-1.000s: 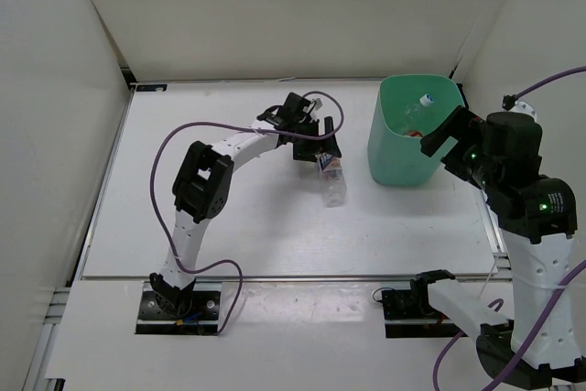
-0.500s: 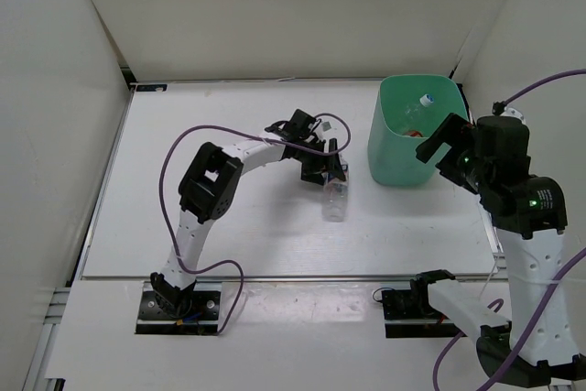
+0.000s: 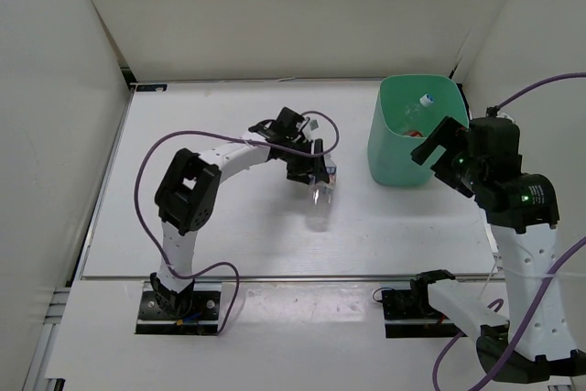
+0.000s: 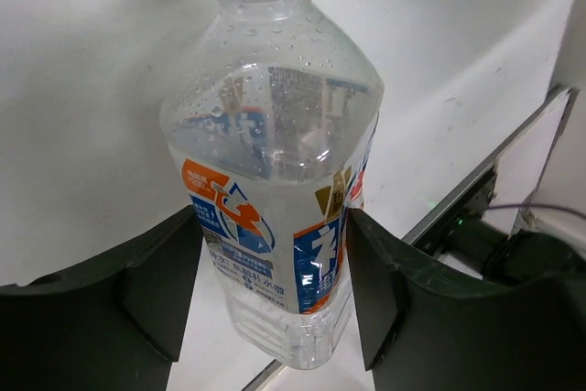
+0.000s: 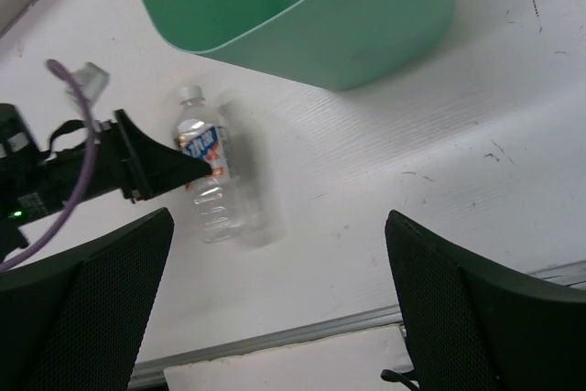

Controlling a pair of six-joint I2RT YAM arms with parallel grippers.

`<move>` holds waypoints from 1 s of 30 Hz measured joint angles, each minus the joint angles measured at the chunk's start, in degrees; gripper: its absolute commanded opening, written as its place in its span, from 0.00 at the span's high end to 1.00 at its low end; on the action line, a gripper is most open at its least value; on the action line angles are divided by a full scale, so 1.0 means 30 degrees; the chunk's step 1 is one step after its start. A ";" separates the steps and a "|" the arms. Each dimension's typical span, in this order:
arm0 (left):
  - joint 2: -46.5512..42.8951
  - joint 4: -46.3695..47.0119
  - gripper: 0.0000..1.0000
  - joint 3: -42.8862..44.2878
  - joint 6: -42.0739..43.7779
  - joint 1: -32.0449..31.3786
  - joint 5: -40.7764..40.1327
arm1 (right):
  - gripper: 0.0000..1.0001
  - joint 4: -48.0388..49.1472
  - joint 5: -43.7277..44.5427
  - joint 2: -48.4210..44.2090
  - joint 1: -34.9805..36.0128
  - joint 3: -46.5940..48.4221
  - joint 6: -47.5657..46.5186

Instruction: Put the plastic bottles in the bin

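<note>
A clear plastic bottle (image 4: 275,180) with a blue, white and orange label and a white cap sits between the pads of my left gripper (image 4: 272,231), which press on its lower body from both sides. From above, this bottle (image 3: 320,197) is held with its cap toward the back by the left gripper (image 3: 314,173) left of the mint-green bin (image 3: 394,157). Its shadow lies beside it on the table (image 5: 366,171), so it looks slightly raised. Inside the bin lie more bottles (image 3: 421,107), one with a white cap. My right gripper (image 5: 279,263) stands wide open with nothing in it, near the bin's front right side.
White walls enclose the table on the left, back and right. A purple cable (image 3: 174,148) loops over the left arm. An aluminium rail (image 5: 302,331) runs along the table's near edge.
The left gripper has shut on the bottle, then shifted a little left and toward the near edge with it. The right arm has drifted slightly left.
</note>
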 measured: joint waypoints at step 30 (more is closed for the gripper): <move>0.7810 0.7606 0.00 1.9329 0.1166 -0.3038 -0.3745 | 0.00 -0.3876 0.2601 -0.2601 0.0000 0.5195 0.1137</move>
